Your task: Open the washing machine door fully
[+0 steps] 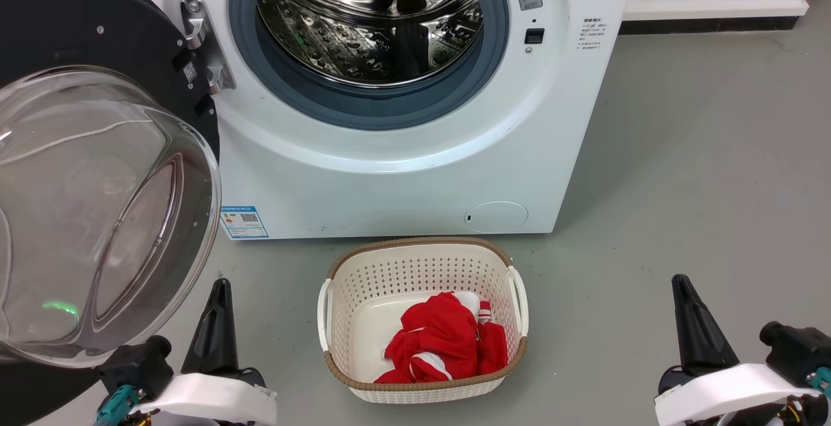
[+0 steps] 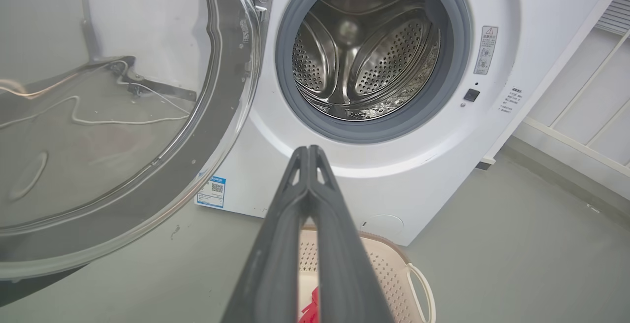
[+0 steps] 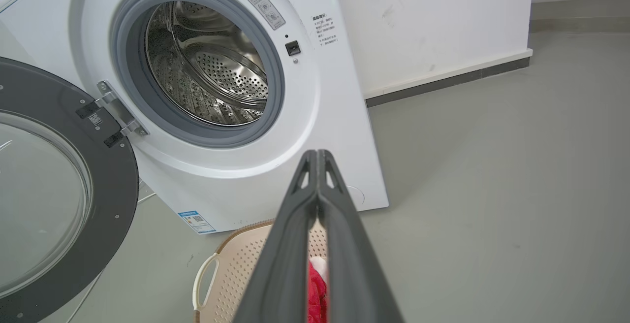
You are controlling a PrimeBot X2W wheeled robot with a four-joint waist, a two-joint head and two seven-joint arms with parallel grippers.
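Note:
The white washing machine (image 1: 402,173) fills the top of the head view, its steel drum (image 1: 370,17) exposed. The washing machine door (image 1: 97,205) is swung wide to the left on its metal hinge (image 1: 204,46), the clear bowl window bulging toward me. The same door (image 2: 113,116) fills the left of the left wrist view and shows at the left edge of the right wrist view (image 3: 54,200). My left gripper (image 1: 221,283) is shut, empty, just right of the door's lower rim, not touching it. My right gripper (image 1: 680,280) is shut and empty, far right over the floor.
A cream laundry basket (image 1: 422,263) with red-and-white clothes (image 1: 448,341) stands on the grey floor in front of the machine, between my two grippers. A white wall with a dark skirting (image 1: 707,23) runs behind at the right. Open floor (image 1: 701,173) lies right of the machine.

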